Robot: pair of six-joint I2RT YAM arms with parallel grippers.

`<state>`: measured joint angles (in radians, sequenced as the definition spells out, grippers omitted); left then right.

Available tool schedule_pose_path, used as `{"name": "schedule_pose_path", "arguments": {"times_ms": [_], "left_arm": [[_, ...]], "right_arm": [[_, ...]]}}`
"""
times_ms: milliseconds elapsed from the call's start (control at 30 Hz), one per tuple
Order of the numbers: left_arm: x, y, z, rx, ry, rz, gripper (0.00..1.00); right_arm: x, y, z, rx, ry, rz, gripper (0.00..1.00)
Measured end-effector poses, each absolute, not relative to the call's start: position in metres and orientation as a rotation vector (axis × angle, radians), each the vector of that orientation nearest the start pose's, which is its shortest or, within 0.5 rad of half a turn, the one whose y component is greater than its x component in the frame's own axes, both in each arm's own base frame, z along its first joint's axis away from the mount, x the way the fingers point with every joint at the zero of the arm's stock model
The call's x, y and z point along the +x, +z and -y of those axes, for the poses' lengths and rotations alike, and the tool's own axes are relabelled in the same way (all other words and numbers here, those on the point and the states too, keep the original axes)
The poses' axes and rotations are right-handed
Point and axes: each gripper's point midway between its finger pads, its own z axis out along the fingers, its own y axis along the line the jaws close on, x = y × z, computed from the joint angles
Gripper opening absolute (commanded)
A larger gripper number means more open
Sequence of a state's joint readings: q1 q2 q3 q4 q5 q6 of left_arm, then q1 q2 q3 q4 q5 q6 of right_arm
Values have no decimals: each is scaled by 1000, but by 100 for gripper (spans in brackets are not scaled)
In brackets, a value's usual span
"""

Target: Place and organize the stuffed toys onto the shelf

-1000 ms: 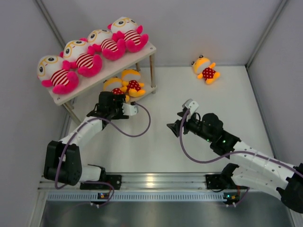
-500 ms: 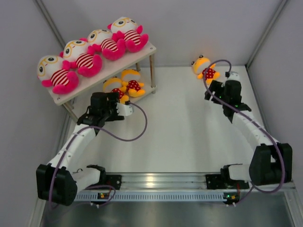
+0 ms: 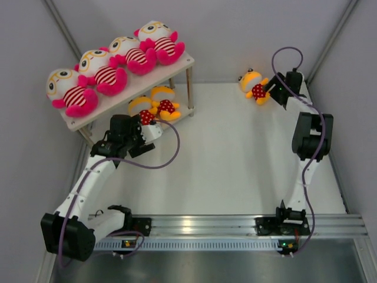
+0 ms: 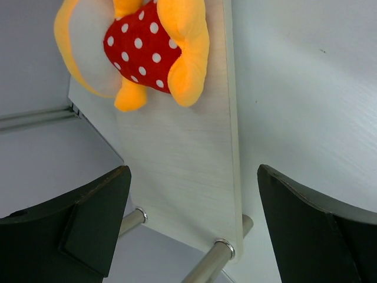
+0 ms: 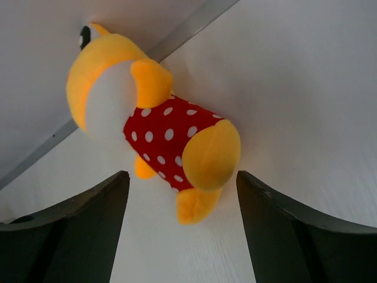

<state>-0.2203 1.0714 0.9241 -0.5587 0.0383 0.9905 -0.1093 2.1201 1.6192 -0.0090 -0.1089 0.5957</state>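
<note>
Several large white-headed striped plush toys (image 3: 112, 68) lie in a row on the shelf's top board (image 3: 134, 88). Two small yellow toys in red dotted shirts (image 3: 154, 106) lie on the lower board; one of them (image 4: 150, 50) shows in the left wrist view on that board (image 4: 188, 177). A third small yellow toy (image 3: 254, 86) lies on the table at the back right; it also shows in the right wrist view (image 5: 162, 132). My left gripper (image 3: 143, 134) is open and empty just in front of the lower board. My right gripper (image 3: 275, 93) is open, right beside the third toy, its jaws on either side of the toy's feet.
White walls close in the table on the left, back and right. The shelf's silver legs (image 4: 215, 259) stand close under my left gripper. The right arm (image 3: 307, 141) stretches along the right wall.
My right arm has swung from the table's middle to the back right, up to the lone yellow toy. My left gripper has drawn back a little from the lower board.
</note>
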Motion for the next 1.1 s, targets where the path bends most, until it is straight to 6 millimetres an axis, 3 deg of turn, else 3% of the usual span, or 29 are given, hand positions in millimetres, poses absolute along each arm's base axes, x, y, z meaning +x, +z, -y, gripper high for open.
{"name": "schedule_pose_path", "arguments": {"times_ms": [133, 233, 333, 367, 400, 567, 667, 767, 867, 1000, 1100], "left_arm": [[315, 183, 38, 1310, 362, -1933, 94], [315, 175, 35, 1316, 372, -1966, 93], [316, 168, 32, 1327, 379, -1995, 93], [316, 168, 32, 1325, 380, -2000, 93], [315, 167, 31, 1323, 381, -2005, 92], [317, 177, 30, 1290, 388, -2011, 89], [315, 186, 36, 1281, 346, -2010, 86], [311, 196, 48, 1287, 265, -1987, 78], [301, 205, 71, 1335, 151, -1939, 77], [281, 213, 114, 1456, 21, -1830, 82], [263, 226, 149, 1520, -96, -1741, 88]], "right_arm": [[626, 75, 18, 732, 471, -2037, 73], [633, 55, 15, 771, 508, -2046, 64], [638, 62, 15, 781, 519, -2018, 27], [639, 63, 16, 783, 521, -2010, 7], [640, 64, 16, 787, 522, -2005, 0], [633, 66, 10, 799, 573, -1976, 0], [590, 67, -5, 825, 623, -1989, 0], [523, 90, -25, 864, 658, -1974, 0], [460, 146, -65, 833, 748, -1859, 0], [383, 237, -150, 713, 1031, -1635, 0], [336, 262, -205, 701, 1223, -1578, 0]]}}
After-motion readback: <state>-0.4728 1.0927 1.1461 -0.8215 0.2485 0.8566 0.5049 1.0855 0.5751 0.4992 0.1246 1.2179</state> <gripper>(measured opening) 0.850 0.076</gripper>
